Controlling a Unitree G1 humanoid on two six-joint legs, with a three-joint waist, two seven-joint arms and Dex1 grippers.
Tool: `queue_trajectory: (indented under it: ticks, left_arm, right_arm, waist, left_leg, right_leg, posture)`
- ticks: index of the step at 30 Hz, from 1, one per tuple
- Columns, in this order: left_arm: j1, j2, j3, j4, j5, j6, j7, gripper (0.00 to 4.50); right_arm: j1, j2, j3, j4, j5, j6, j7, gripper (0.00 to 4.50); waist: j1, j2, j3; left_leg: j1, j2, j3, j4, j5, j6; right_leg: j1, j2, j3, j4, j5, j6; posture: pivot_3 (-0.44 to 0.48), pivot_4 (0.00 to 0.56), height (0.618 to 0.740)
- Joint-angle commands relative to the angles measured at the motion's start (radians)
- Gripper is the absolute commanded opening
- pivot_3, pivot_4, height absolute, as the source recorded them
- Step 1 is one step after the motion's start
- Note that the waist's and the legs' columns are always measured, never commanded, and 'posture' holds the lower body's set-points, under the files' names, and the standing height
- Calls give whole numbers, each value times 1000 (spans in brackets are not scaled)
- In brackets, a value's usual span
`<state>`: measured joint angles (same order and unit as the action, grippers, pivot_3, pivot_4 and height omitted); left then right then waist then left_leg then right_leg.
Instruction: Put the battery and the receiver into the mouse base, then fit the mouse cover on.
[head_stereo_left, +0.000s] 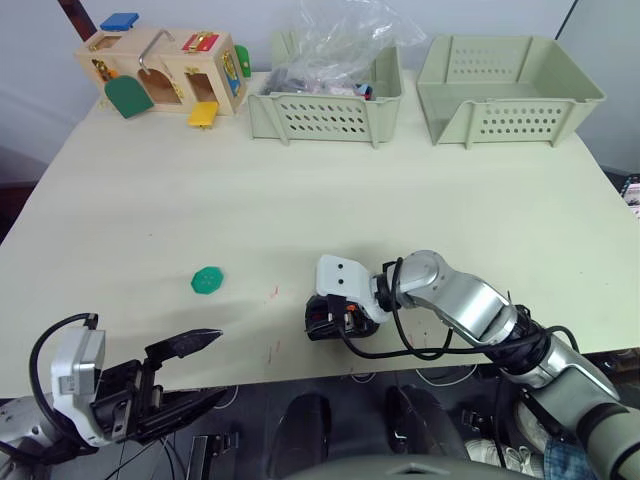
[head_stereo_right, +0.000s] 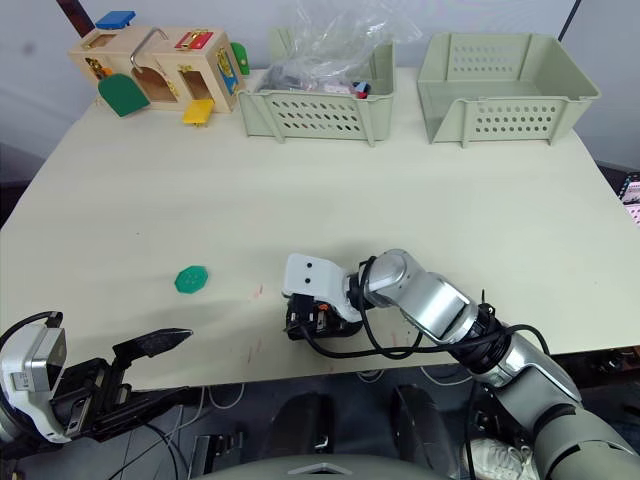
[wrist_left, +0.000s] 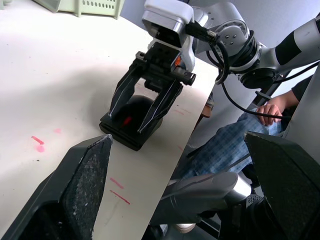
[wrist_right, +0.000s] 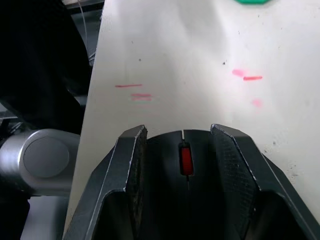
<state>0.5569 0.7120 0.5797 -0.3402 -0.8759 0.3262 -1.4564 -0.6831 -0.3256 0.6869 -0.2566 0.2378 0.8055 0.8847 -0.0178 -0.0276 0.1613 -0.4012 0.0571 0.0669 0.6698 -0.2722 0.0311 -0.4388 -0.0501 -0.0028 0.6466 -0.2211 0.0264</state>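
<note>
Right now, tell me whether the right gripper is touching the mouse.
Touching. In the right wrist view the right gripper has both fingers pressed against the sides of the mouse.

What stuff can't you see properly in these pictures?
- The mouse base: the right tool straddles it, so the wrist views don't show whether battery and receiver are inside.
- Things in the middle bin: a crumpled plastic bag covers them in the eye views.
- The green piece: cut off by the right wrist view's edge.
- The person's hand: partly hidden behind the right arm in the left wrist view.
</note>
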Motion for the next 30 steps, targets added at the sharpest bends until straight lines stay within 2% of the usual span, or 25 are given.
queue_trajectory:
  ticks: [1,16,30]
  left_arm:
    - [14,5,33,-17,-13,-1,-5,4500]
    - [17,-1,29,-22,-12,-5,1,4500]
    - [21,-9,21,-33,-10,-6,15,4500]
  right_arm:
    - [-8,11,-6,-5,-12,-14,2,2128]
    - [-13,25,-8,20,-29,-10,18,2128]
    - [17,-23,79,91,-107,-26,59,2128]
  waist:
    - [0,0,0]
    - [0,0,0]
    - [2,-1,-3]
  left_leg:
    - [0,0,0,0,0,0]
    - [0,0,0,0,0,0]
    - [2,0,0,0,0,0]
  right_leg:
    - [0,0,0,0,0,0]
    - [0,0,0,0,0,0]
    - [1,0,0,0,0,0]
  posture:
    - [0,150,740]
    - [0,150,740]
    - [0,150,740]
